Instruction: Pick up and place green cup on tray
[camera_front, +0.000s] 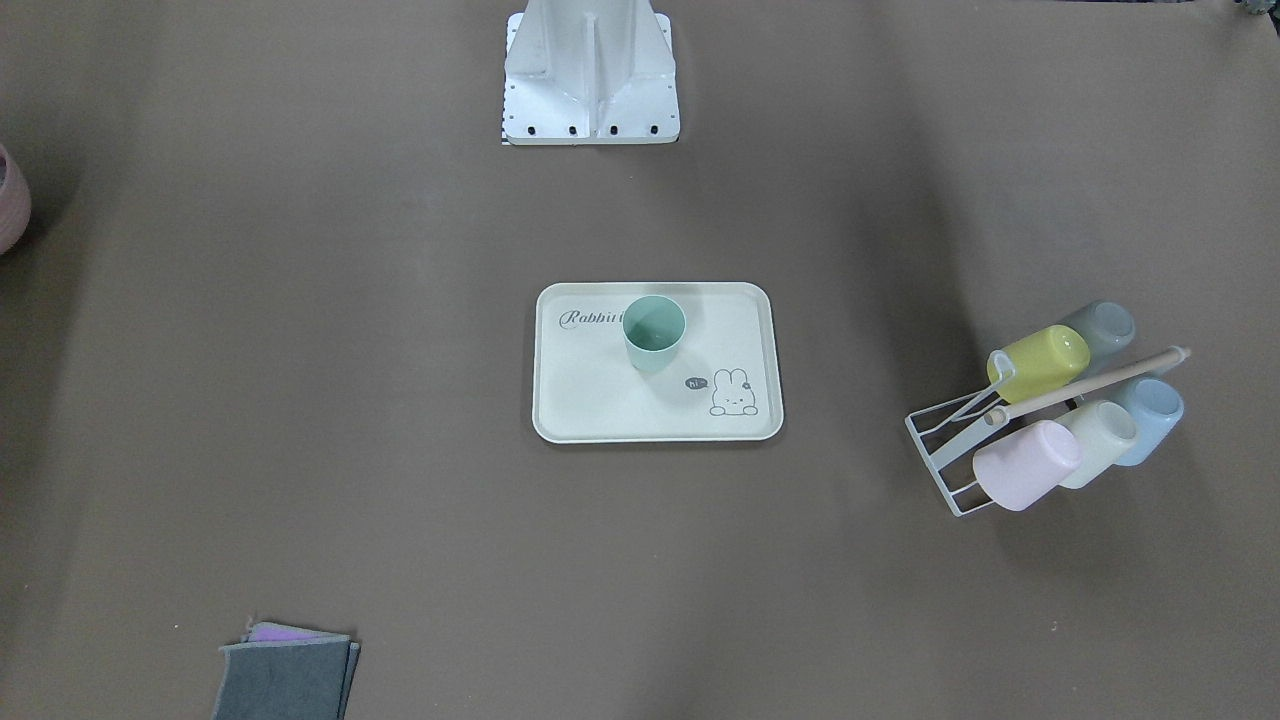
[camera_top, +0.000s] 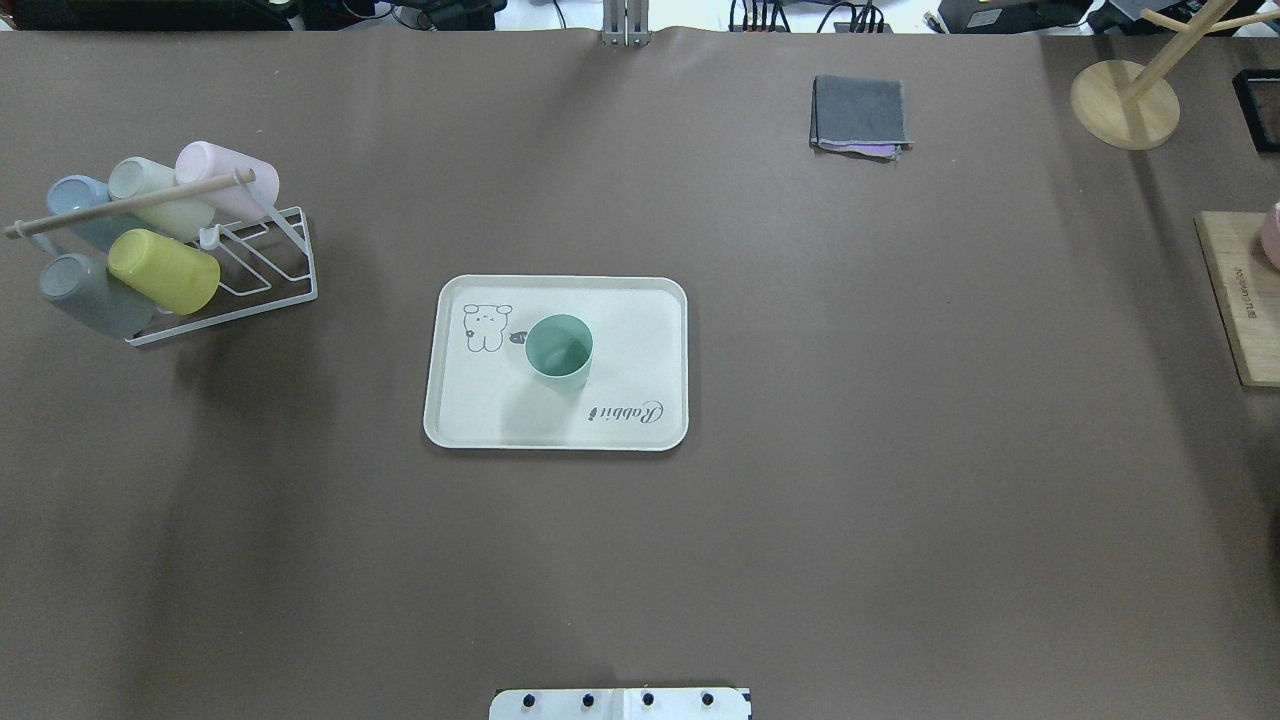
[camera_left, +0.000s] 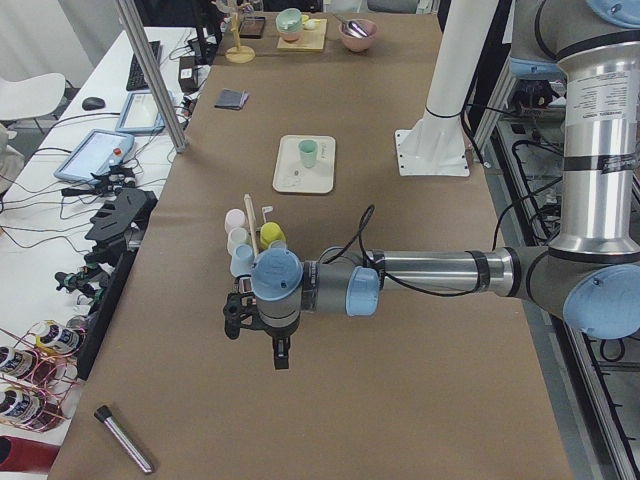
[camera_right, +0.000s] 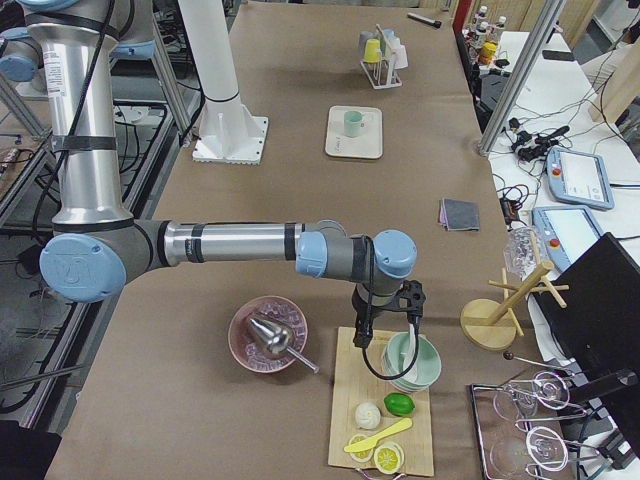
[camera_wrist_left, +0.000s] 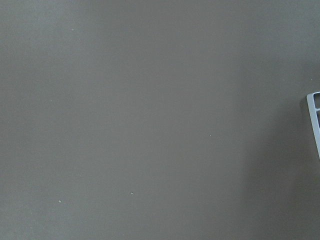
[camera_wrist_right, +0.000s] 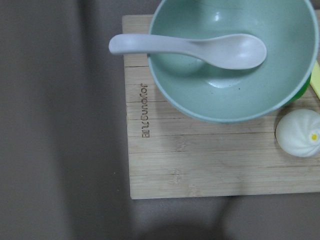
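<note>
While left arm (camera_left: 430, 272) and right arm (camera_right: 240, 243) hang at the ends of the desk (camera_top: 900, 450), I see the tray (camera_top: 470, 420) mid-desk, well apart from the cup rack (camera_top: 262, 262); green cup (camera_top: 559, 350) upright on it, empty. Both jaws' opening: can't tell.

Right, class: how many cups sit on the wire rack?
5: pink cup, cream cup, blue cup in one row; yellow cup, grey cup in the other. None looks hidden.
</note>
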